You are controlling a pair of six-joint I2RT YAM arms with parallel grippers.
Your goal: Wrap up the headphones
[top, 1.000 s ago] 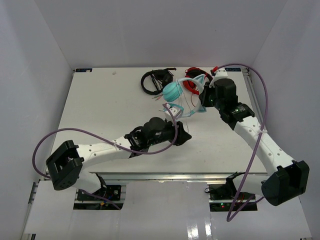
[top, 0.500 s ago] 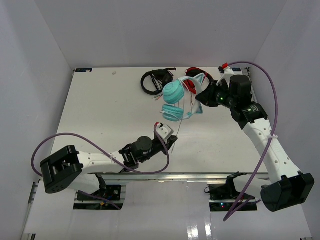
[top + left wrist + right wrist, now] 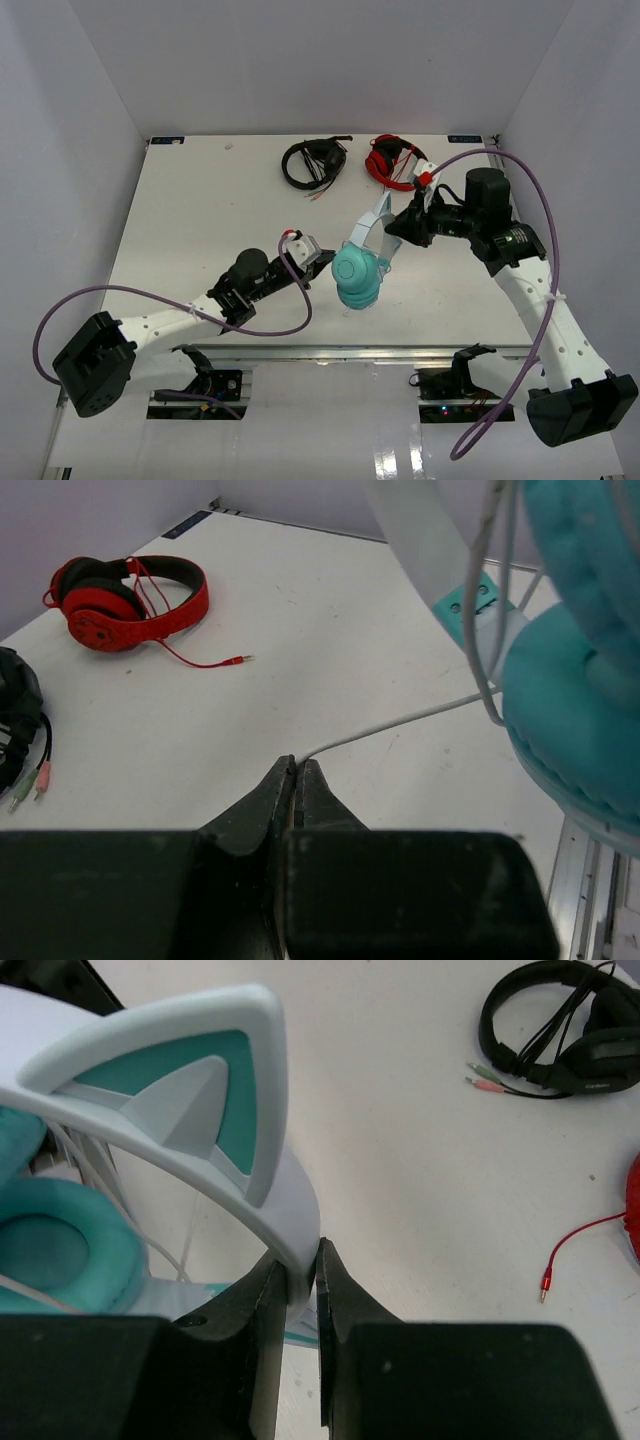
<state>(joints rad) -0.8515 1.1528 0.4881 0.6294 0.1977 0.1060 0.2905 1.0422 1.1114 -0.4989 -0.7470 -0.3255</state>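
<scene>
Top view, headphones: the headphones point(image 3: 360, 278) hang over the near middle of the table point(image 3: 200, 200), apparently raised so cable can pass round them.
Top view, spares: black headphones point(image 3: 312, 162) and red headphones point(image 3: 392, 160) lie side by side at the far edge.
Left wrist, left gripper point(image 3: 297, 772): pinched together on the cable point(image 3: 400, 720), probably to steer the winding.
Right wrist, right gripper point(image 3: 300, 1260): clamped on the headband point(image 3: 285, 1195) below 1 cat ear point(image 3: 190, 1090), as an anchor.
</scene>
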